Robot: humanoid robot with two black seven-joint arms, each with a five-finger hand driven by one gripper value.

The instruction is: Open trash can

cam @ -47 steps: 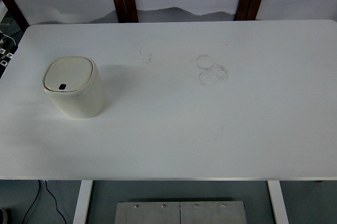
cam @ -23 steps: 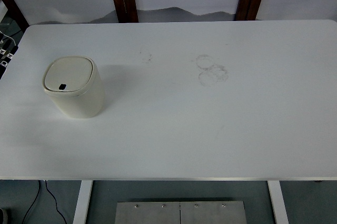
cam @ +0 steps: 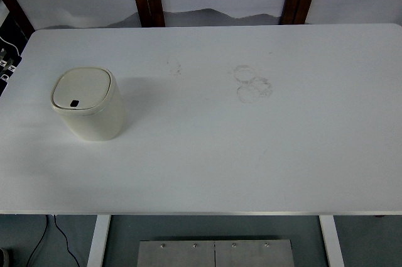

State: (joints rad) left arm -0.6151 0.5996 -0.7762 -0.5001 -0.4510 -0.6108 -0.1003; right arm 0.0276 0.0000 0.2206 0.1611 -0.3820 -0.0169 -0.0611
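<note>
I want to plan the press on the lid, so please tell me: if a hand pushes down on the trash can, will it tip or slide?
The trash can is probably light plastic and looks taller than wide, so a sideways push may tip it. The table looks smooth, so it could slide. A straight downward press on the closed lid should keep it steady.

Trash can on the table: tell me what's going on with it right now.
Nothing is handling it at the moment. The trash can stands upright on the left part of the white table, with its lid shut flat on top. Neither robot arm is touching the can in the top view, so the opening has not begun. The only other thing on the tabletop is a cluster of faint ring stains near the middle, well apart from the can.
</note>
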